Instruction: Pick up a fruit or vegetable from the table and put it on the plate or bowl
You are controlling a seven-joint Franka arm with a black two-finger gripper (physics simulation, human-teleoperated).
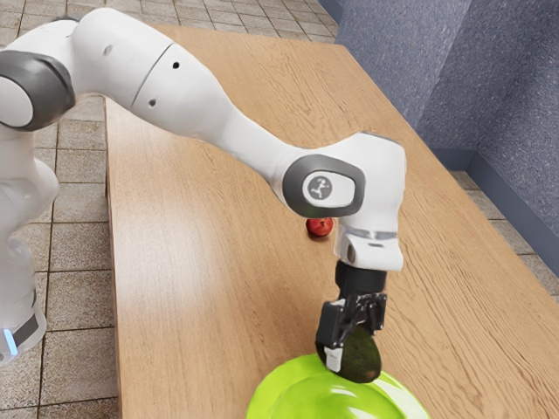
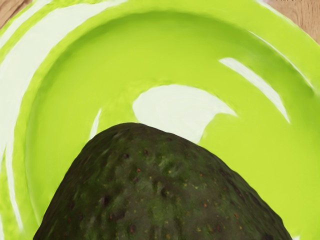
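Indoors, a wooden table stands on tiles.

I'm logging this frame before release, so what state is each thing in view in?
avocado: gripped between the jaws, hanging over the green plate; contact with it unclear.
jaws: shut on the avocado, pointing down.
green plate: upright on the table, under the avocado.
red fruit: lying loose on the table beyond the arm, untouched.
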